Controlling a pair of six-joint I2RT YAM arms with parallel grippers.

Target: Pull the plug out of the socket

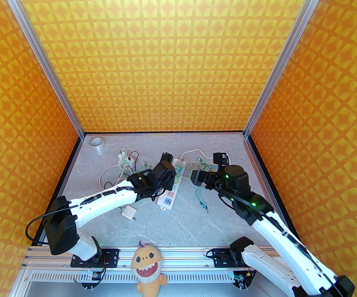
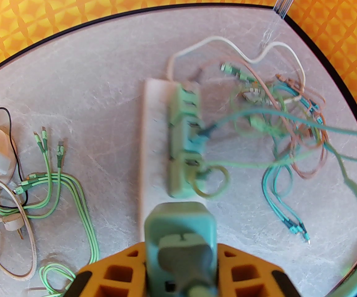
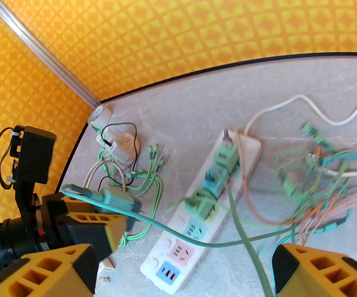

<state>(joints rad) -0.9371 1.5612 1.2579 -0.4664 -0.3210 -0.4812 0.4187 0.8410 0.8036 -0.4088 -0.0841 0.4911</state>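
Observation:
The socket [image 3: 181, 252], a long white power strip with pastel outlet faces, lies on the marble table [image 1: 166, 227]. It is also in the top view [image 1: 169, 196] and the left wrist view [image 2: 153, 128]. My left gripper [image 2: 181, 258] is shut on a teal plug [image 2: 181, 237]. It holds the plug [image 3: 116, 198] clear of the strip, prongs bare, its teal cable trailing to the right. Three green and teal plugs [image 3: 215, 179] stay seated in the strip. My right gripper [image 3: 178, 271] hovers open just right of the strip's middle, with cables running between its fingers [image 3: 314, 268].
A tangle of green, teal and orange cables [image 3: 317, 172] lies right of the strip. More green cables [image 2: 57, 178] and a white adapter [image 1: 129, 212] lie to its left. A tape roll [image 1: 98, 144] sits in the far left corner. A plush toy [image 1: 147, 268] is at the near edge.

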